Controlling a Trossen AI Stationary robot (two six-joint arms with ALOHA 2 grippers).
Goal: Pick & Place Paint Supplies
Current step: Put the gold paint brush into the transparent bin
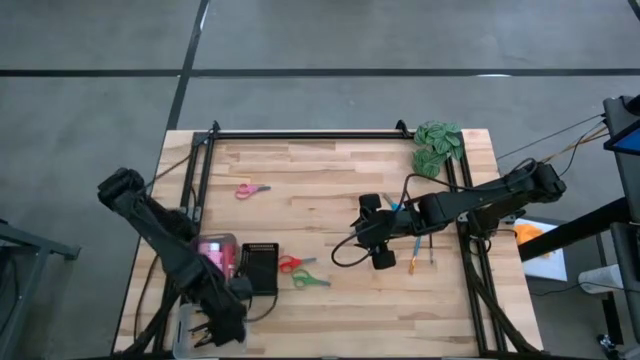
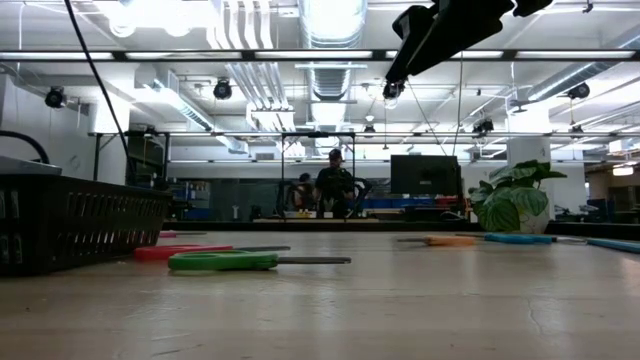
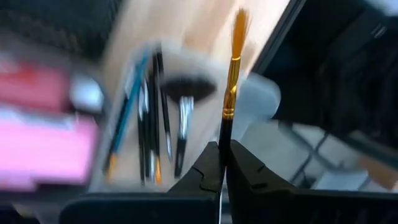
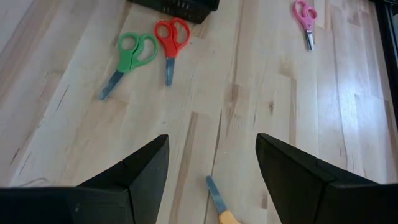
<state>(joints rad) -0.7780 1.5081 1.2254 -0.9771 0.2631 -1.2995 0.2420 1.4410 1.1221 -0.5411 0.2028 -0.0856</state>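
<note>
My left gripper (image 3: 222,155) is at the table's near left corner (image 1: 212,330), over a clear tray (image 1: 188,325). It is shut on a dark-handled brush (image 3: 229,93) with orange bristles. Several more brushes (image 3: 149,118) lie in the tray. Pink bottles (image 1: 216,250) stand beside a black basket (image 1: 261,268). Red scissors (image 4: 171,38) and green scissors (image 4: 132,56) lie flat near the basket, and pink scissors (image 4: 305,17) lie farther off. My right gripper (image 1: 376,236) is open, hovering above the table's middle (image 4: 211,155), over an orange-handled tool (image 4: 219,204). My left gripper pinches the brush's dark handle (image 3: 224,140) between its two fingertips. The brush runs on along the fingers, its gold ferrule and orange bristle end (image 3: 239,25) sticking out past them. It stands over the tray, apart from the brushes lying there.
A green leafy clump (image 1: 437,146) sits at the far right corner. Orange- and blue-handled tools (image 1: 420,260) lie near the right frame rail. Black frame rails (image 1: 300,132) run along the far and side edges. Bare wood (image 1: 320,210) spreads across the middle. A person sits far behind (image 2: 335,185).
</note>
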